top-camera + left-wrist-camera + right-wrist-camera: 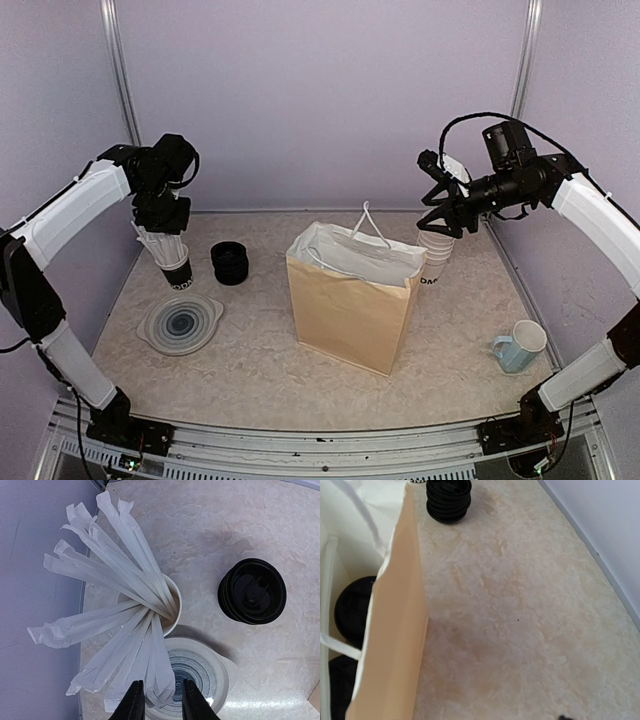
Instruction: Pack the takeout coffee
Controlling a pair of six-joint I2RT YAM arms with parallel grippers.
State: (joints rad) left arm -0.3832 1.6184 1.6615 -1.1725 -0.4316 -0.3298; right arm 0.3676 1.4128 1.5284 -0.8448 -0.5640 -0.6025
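Below my right gripper, on its inner side, the paper bag already holds the coffee cups. Two black lids show down inside it, but shadow hides the walls, so they are probably upright. That gripper hangs open and empty over one stack of lidless cups, with one mug well apart from it. My left gripper has its jaws close on either side of a wrapped straw, one of a bundle in one cup. I cannot tell whether it pinches. Beside it sit one stack of spare lids and one clear dish. Filled paper cups should be soft-walled and spillable, so I'd grip gently just under the lid.
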